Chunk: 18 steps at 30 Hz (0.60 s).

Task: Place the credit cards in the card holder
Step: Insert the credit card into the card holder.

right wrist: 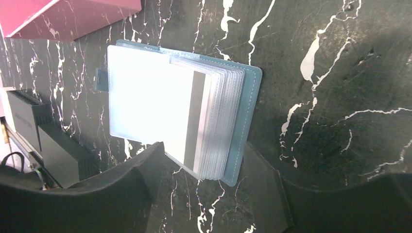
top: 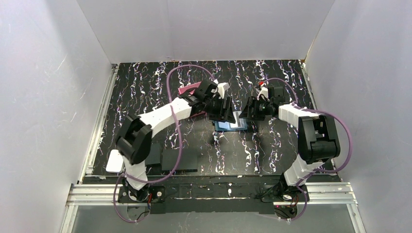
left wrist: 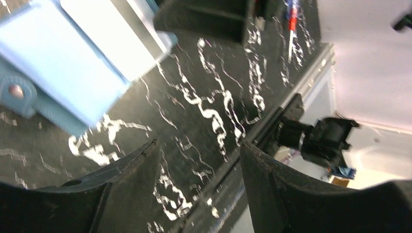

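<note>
- The striped credit card point(right wrist: 190, 116) lies on the clear sleeves of the blue case point(right wrist: 248, 111) at mid-table. I cannot tell whether it is tucked into a sleeve or lies loose on top.
- The right gripper point(right wrist: 203, 156) hangs over the near short end of that stack. Its jaws are wide and hold nothing, one on each side of the card's width.
- The card's long axis runs straight away from these jaws, so the right arm looks best placed to take it.
- The left gripper point(left wrist: 199, 145) is parted too, with only table point(left wrist: 209, 111) between its jaws. The case sits between the two grippers.
- The card holder point(right wrist: 73, 17), pink, lies just beyond the case's far corner, behind the left arm.
- There is bare table to the right, and black pads point(top: 180, 159) at the near left.
</note>
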Each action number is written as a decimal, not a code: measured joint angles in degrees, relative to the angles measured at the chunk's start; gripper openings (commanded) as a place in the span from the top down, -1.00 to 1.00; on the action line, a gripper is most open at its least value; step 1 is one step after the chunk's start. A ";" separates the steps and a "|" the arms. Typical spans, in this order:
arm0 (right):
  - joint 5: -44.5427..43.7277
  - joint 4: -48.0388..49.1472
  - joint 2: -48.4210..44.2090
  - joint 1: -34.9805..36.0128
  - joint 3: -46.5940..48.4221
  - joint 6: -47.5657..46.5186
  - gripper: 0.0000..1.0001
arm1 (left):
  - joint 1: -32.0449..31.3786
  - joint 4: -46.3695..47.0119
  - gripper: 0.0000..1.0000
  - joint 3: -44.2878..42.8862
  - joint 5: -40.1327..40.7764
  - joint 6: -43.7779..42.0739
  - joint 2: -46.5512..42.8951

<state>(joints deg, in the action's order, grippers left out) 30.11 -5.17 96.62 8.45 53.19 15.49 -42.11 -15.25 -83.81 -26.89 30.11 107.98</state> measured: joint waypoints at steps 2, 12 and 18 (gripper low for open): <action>-0.52 -0.31 -0.85 0.15 0.00 -0.48 -0.42 | 0.26 -0.17 -0.19 3.04 -0.02 0.66 -4.76; -5.81 -1.44 -2.27 0.26 -2.03 4.02 -0.49 | 2.86 -5.60 -0.11 7.76 3.87 0.61 -11.78; -3.34 3.02 -3.78 -0.83 -7.72 9.42 -0.43 | 2.91 -3.91 0.26 7.52 2.25 1.27 -7.65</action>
<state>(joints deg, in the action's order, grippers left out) 26.76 -2.15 92.84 7.62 45.47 24.91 -39.20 -19.16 -76.29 -24.64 31.38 100.33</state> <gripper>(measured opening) 0.725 0.419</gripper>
